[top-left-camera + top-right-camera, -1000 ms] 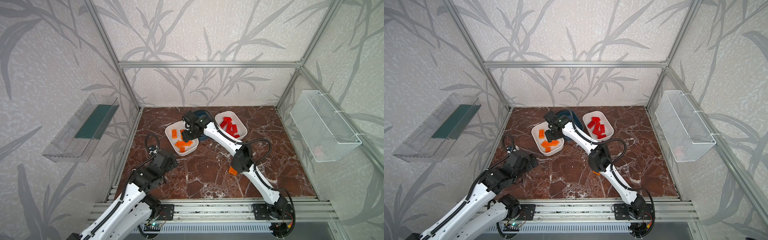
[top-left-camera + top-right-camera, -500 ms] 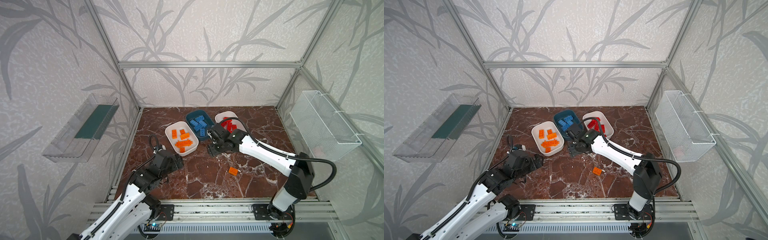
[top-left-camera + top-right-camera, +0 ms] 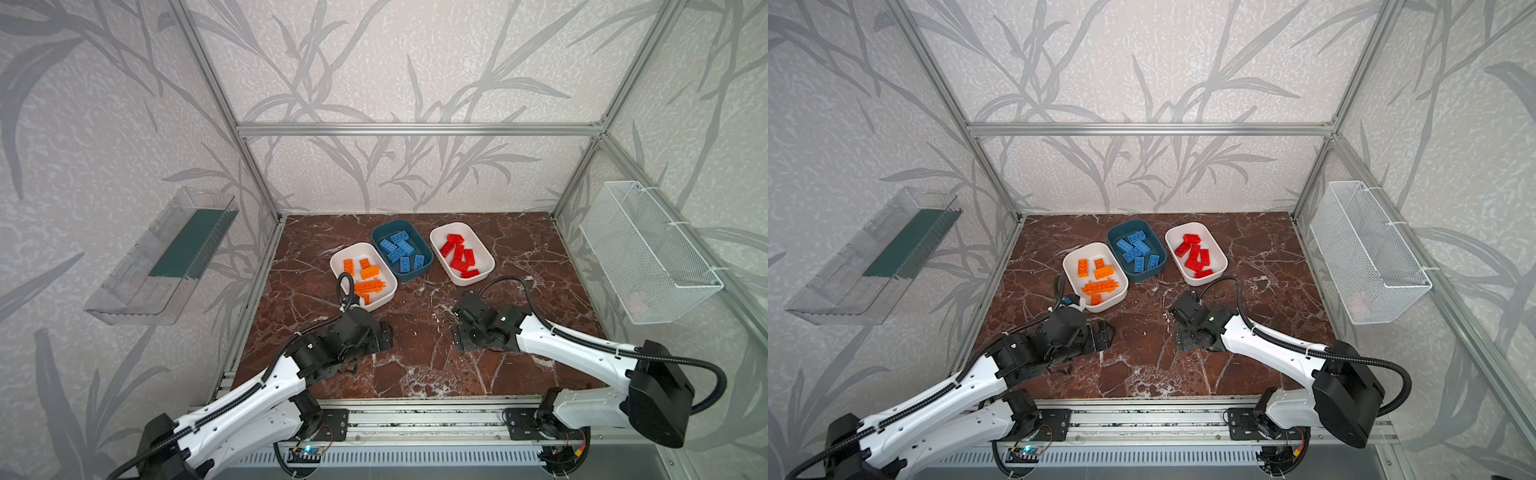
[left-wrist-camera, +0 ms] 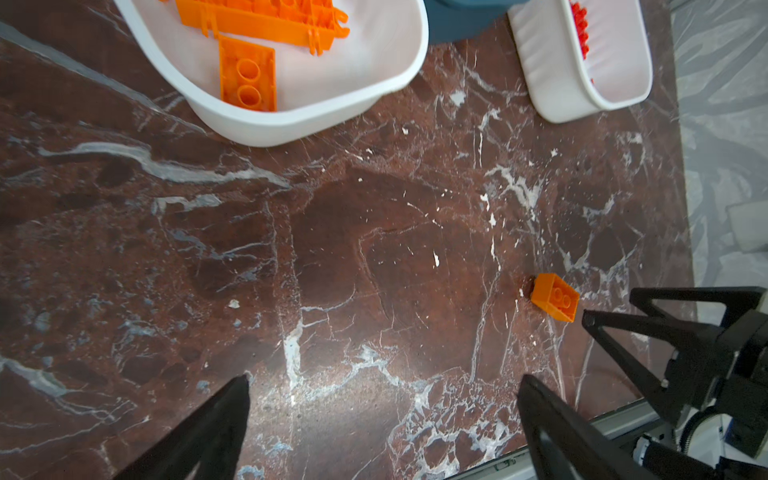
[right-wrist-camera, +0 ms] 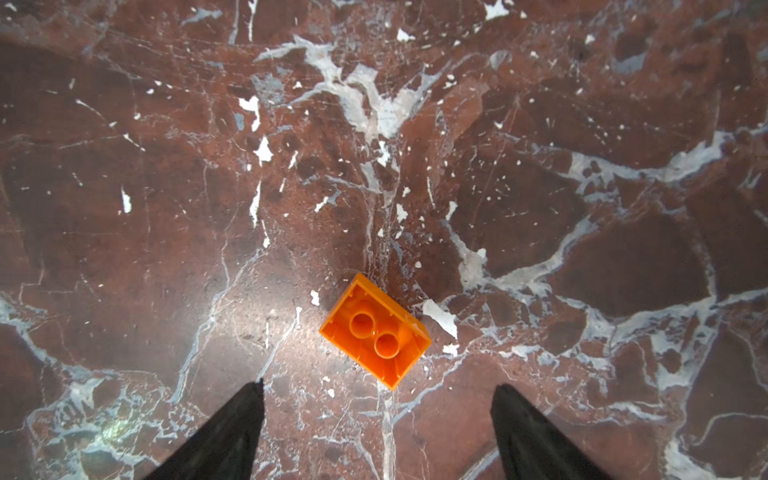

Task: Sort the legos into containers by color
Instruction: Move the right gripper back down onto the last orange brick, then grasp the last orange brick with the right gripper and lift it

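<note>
Only the wrist views showed the orange brick (image 5: 376, 332), lying free before the released right gripper (image 5: 378, 384), open marble (image 5: 540, 208) around.

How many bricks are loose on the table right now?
1: an orange brick lies upside down on the table, just ahead of the open right tool. Others may be hidden under the arms.

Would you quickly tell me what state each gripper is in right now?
Left gripper: open, holding nothing.
Right gripper: open, holding nothing; an orange lego lies on the marble tabletop just ahead.
</note>
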Tool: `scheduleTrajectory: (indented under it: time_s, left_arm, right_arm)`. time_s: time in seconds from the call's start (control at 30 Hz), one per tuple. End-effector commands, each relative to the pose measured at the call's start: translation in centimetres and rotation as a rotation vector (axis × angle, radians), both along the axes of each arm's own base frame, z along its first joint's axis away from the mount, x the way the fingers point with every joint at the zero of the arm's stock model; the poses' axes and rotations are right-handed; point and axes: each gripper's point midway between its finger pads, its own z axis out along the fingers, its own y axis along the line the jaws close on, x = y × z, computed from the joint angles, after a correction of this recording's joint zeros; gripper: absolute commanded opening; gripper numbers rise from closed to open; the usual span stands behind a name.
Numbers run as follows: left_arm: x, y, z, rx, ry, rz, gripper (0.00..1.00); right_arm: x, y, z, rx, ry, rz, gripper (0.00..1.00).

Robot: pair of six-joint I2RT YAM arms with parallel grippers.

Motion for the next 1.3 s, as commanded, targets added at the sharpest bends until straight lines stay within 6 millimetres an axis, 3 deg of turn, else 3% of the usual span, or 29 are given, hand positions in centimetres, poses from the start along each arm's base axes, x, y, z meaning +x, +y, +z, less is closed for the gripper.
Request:
scheduleTrajectory:
  time_s: [0.0,0.43,0.73,1.1,1.27]
  left_arm:
    - [0.8,-1.2,1.3,-0.008,-0.039,-0.002,0.99]
    - [1.1,-0.6,1.1,0.059,-0.06,-0.007,0.99]
    - [0.8,0.3,1.2,0.07,-0.067,0.014,0.99]
    - [0.6,1.6,1.7,0.082,-0.09,0.044,0.99]
    - [0.4,1.9,1.8,0.081,-0.093,0.05,0.99]
  right_arm:
    - [0.8,0.2,-0.1,0.026,-0.033,-0.038,0.87]
    - [1.6,2.5,-1.9,-0.04,0.124,0.285,0.83]
    - [1.4,2.7,-5.1,-0.062,0.222,0.283,0.76]
    - [-1.2,1.5,-5.2,-0.021,0.261,0.237,0.7]
    - [-1.7,1.1,-5.8,-0.033,0.275,0.218,0.55]
